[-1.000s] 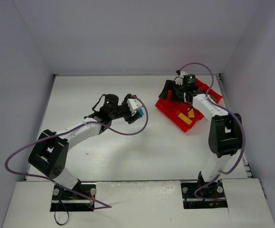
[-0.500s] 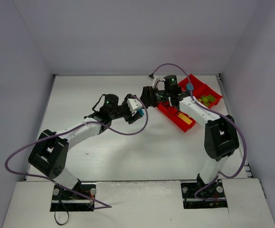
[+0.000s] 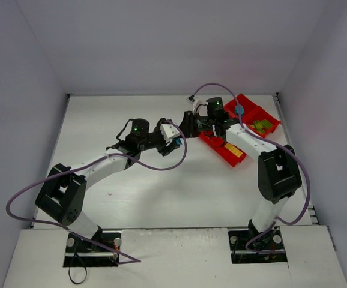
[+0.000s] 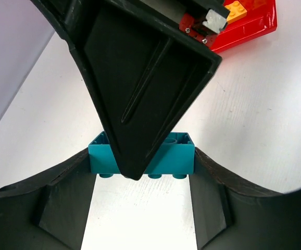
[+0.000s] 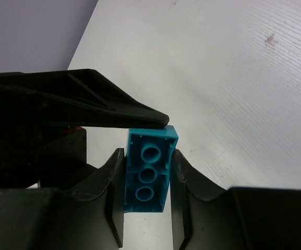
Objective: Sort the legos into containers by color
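Handover at frame centre: left jaws and right jaws both clamp the cyan brick [image 5: 148,179]. A yellow brick [image 3: 235,151] and green bricks [image 3: 260,126] lie in the red tray [image 3: 226,158], upper right; the cyan one is not yet sorted.

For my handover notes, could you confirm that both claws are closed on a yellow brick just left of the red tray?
Not quite: the brick is cyan-blue, not yellow, as the right wrist view shows. Otherwise yes: the left claw and right claw both grip it, just left of the red tray.
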### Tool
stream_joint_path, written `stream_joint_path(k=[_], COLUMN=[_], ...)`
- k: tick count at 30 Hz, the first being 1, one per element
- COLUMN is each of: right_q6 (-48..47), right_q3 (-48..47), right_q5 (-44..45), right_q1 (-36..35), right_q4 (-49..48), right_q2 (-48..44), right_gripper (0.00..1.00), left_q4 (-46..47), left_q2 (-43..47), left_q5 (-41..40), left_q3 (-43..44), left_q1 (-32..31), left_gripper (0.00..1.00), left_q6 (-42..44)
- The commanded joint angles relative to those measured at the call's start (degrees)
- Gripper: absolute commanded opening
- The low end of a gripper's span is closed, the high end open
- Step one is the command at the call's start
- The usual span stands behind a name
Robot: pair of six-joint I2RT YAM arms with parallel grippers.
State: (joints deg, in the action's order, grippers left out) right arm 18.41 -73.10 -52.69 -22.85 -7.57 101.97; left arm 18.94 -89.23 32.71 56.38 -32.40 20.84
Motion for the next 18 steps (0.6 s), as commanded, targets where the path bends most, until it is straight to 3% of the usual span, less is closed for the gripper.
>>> stream_joint_path(k=[1, 3, 4, 6, 8, 9, 10, 18], right_q6=[-0.5, -1.1, -1.6, -3.0, -3.5, -3.1, -2.9, -0.7], right_q3=[-0.2, -1.1, -1.6, -2.7, -4.3, -4.6, -5.1, -6.9], right_q5=[-1.5, -0.1, 0.9, 3.8, 8.0, 9.8, 13.2, 36.7], right_q1=[-0.6, -0.6, -0.5, -0.2, 1.0, 1.5, 3.1, 13.7], right_q4=[-2.9, -2.3, -1.7, 0.4, 1.4, 1.5, 1.5, 1.6], right_q2=[-2.1, -2.2, -2.4, -2.7, -2.7, -3.0, -3.2, -4.2], right_gripper=[0.12, 0.00, 0.00, 0.00, 0.00, 0.00, 0.00, 0.00], left_q4=[4.8, 4.8, 4.9, 5.0, 5.0, 5.0, 5.0, 2.0], left_q2=[2.5, 2.4, 2.3, 2.3, 2.4, 2.7, 3.1, 10.6], left_q5=[0.6, 0.3, -0.2, -2.2, -4.1, -5.0, -7.2, -18.5], left_q3=[2.3, 2.2, 2.2, 2.0, 1.6, 1.4, 0.7, -3.1], left_q1=[0.1, -0.1, 0.0, -0.1, -0.1, -0.1, -0.1, -0.2], left_gripper=[0.19, 0.20, 0.31, 0.41, 0.69, 0.79, 0.83, 0.84], left_q6=[-0.4, -0.4, -0.4, -0.9, -2.2, -2.6, -3.8, -13.8])
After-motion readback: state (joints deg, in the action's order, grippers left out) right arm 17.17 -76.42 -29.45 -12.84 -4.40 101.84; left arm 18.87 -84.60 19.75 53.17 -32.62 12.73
